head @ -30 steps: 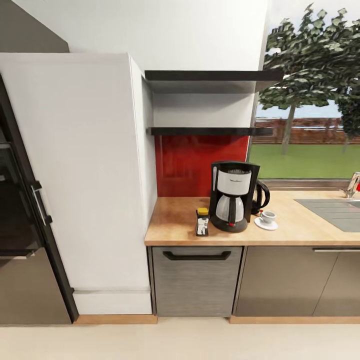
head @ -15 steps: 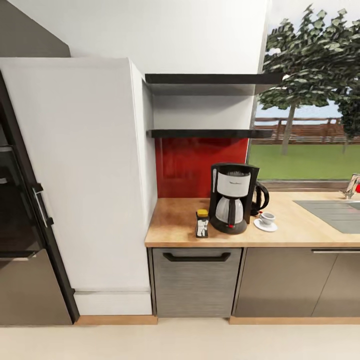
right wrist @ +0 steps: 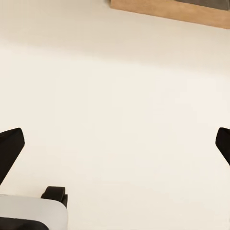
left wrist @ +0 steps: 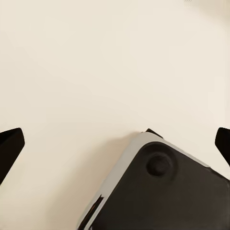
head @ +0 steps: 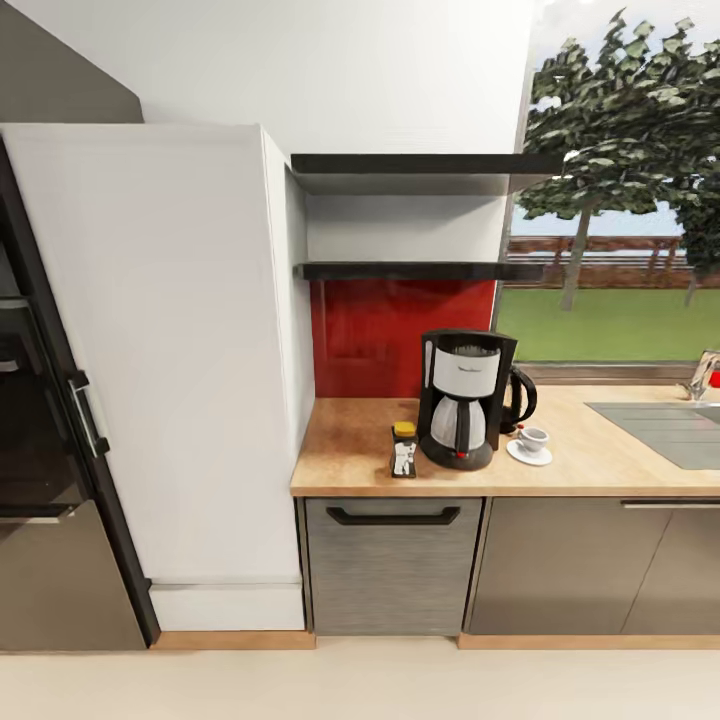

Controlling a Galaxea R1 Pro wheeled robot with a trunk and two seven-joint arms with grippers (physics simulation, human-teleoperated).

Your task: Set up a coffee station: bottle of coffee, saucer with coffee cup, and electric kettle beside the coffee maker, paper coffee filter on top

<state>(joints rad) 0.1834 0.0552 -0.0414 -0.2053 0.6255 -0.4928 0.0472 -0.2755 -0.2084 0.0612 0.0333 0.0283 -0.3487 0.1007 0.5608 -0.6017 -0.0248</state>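
On the counter (head: 350, 455), right of centre in the head view, the coffee maker (head: 461, 398) stands with the bottle of coffee (head: 404, 449) just beside it on the picture's left and the dark kettle (head: 520, 398) tucked behind it on the right. The cup (head: 533, 438) sits on the saucer (head: 529, 453), near the machine's base. The two black shelves (head: 420, 270) above carry nothing that I can see. The carafe under the coffee maker looks silvery, and I cannot tell whether it holds anything; the cup's inside is too small to judge. At the top of the machine there is a pale patch that may be the paper filter, but I cannot be sure.

In the wrist views, both the left hand (left wrist: 115, 143) and the right hand (right wrist: 115, 143) are spread wide and empty over the pale floor (right wrist: 115, 96), with dark fingertips (left wrist: 9, 143) at the frame edges.

The set-up seems nearly or fully done. The main risk is the filter: if it sits loose or is missing, the task fails. A clumsy reach could also knock the bottle or cup over.
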